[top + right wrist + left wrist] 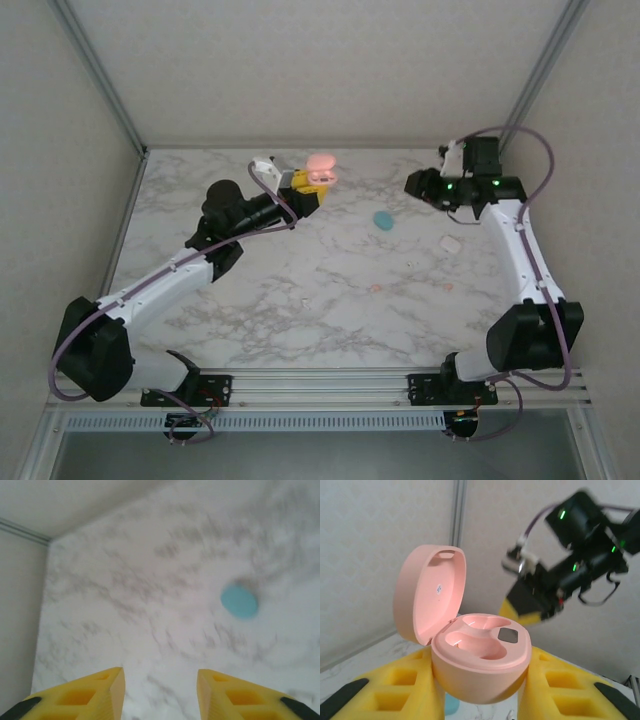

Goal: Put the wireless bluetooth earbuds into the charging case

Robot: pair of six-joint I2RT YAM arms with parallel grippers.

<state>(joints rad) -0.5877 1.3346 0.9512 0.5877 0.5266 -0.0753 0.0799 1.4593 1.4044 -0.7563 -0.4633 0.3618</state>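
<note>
Left end effector point(308, 188) clamps the glossy, rounded pink charging case point(480, 665), lid open; right end effector point(160, 695) gapes empty above a teal oval point(239, 602), perhaps another case.

The charging case point(480, 665), between the left gripper's point(480, 697) fingers point(395, 690), looks like smooth pink plastic with a soft satin sheen. The fingers are matt yellow blocks with moulded pockets. Ahead of the right gripper point(160, 692), the table point(125, 590) is smooth and marble-patterned, and the teal oval piece point(239, 602) is matt.
</note>
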